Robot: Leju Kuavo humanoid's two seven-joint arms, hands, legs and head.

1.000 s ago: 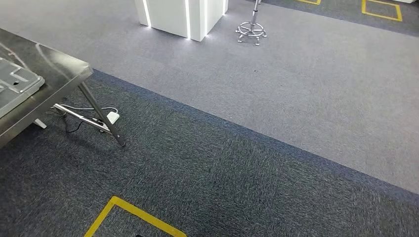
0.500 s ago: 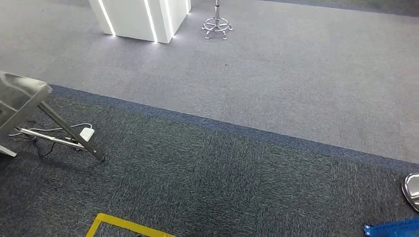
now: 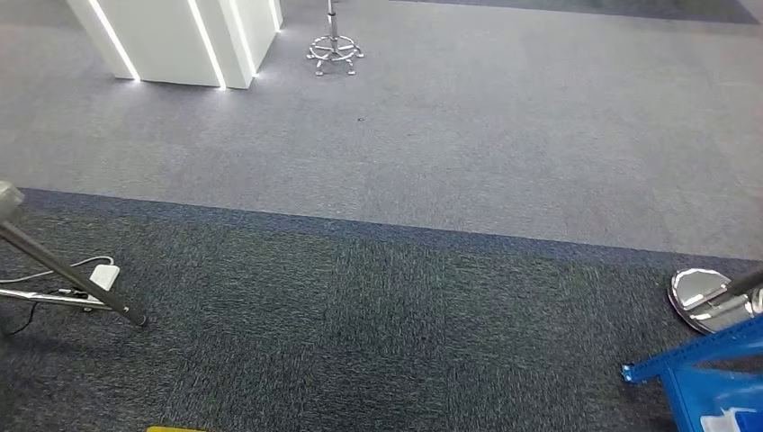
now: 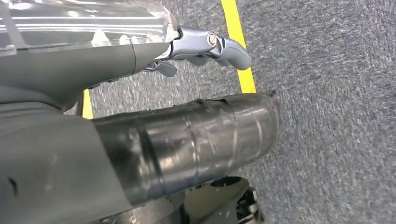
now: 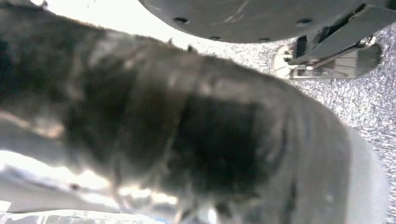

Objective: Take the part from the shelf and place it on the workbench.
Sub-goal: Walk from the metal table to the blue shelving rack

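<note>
Turning to its right, the robot has swung its head view across the floor: the steel workbench that sat at the left a second ago has slid out of frame, leaving only one slanted leg [image 3: 67,270] with a white power adapter [image 3: 104,275] and cable beside it, while a blue shelf frame [image 3: 693,355] has come in at the lower right next to a shiny round base [image 3: 702,297]. That suggests the robot is heading for the shelf to fetch the part, which I cannot see anywhere yet. In its wrist view the left hand [image 4: 187,130] hangs over the carpet near a yellow floor line [image 4: 238,42], fingers loosely apart and holding nothing. The right hand [image 5: 187,140] is a dark blur up close, so I cannot tell whether it is open or closed. Farther off stand a white lit counter [image 3: 171,36] and a stool base [image 3: 334,54]; the round base by the shelf may crowd the approach.
</note>
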